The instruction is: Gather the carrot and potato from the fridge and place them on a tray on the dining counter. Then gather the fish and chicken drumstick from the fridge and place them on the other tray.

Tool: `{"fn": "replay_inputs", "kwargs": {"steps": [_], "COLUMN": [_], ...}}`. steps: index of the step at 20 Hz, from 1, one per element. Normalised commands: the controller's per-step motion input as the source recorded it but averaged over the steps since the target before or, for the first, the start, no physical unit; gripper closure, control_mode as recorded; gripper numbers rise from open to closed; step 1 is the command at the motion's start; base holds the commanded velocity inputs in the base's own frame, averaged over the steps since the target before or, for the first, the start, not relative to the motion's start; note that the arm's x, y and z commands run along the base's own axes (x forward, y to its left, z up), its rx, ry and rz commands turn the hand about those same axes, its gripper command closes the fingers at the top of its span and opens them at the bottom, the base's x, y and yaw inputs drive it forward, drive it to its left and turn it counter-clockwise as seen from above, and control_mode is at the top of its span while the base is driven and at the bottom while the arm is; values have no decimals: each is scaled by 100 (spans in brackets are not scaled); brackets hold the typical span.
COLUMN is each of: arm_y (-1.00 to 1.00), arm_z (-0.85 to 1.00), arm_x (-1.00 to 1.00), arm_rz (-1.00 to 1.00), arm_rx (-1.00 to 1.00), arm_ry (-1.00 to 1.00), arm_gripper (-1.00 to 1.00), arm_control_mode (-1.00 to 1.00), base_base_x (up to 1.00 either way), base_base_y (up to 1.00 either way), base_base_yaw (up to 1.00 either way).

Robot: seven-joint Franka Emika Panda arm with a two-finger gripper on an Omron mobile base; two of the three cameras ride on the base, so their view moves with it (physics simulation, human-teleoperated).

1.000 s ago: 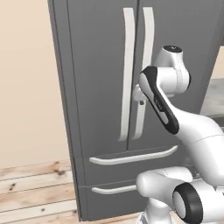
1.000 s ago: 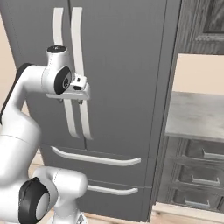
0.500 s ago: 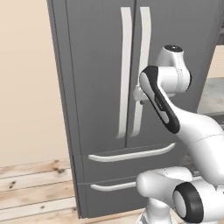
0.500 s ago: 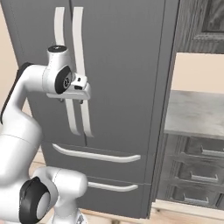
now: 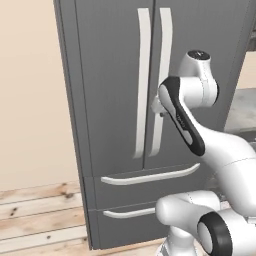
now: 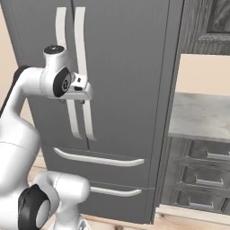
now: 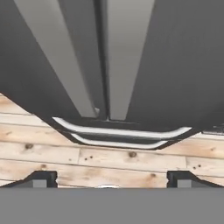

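My gripper [image 7: 109,177] has its jaws spread wide, nothing between them; in the hand view the two dark fingertips [image 7: 40,178] sit far apart at the bottom. From the right base view I see the gripper [image 6: 82,92] up against the fridge's [image 6: 126,90] two vertical door handles, at about mid-height of them; I can't tell if it touches. To the left of the gripper is the left door handle [image 5: 142,85], and just at it the right door handle [image 5: 161,80]. Fridge doors are shut, so the carrot, potato, fish and drumstick are hidden behind them. Below the gripper run two drawer handles [image 7: 120,131], over wood floor [image 7: 109,159]. Right of the gripper, well apart, a grey counter [image 6: 202,117] over dark drawers [image 6: 204,179].
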Motion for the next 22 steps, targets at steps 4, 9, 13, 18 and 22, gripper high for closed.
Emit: {"fn": "replay_inputs", "kwargs": {"steps": [4,9,13,18,22], "arm_y": [0,0,0,0,-3], "arm_z": [29,7,0,6,9], "arm_x": [33,47,55,22,1], "arm_rz": [-3,-5,-7,-6,-4], "arm_rx": [-6,-1,0,0,0], "arm_ry": [-25,-12,-5,-10,-8], "arm_gripper": [-100,-100,-100,-100,-100], "arm_control_mode": [-100,-100,-100,-100,-100], "base_base_x": [0,0,0,0,0], "base_base_y": [0,0,0,0,0], "base_base_yaw": [0,0,0,0,0]}}
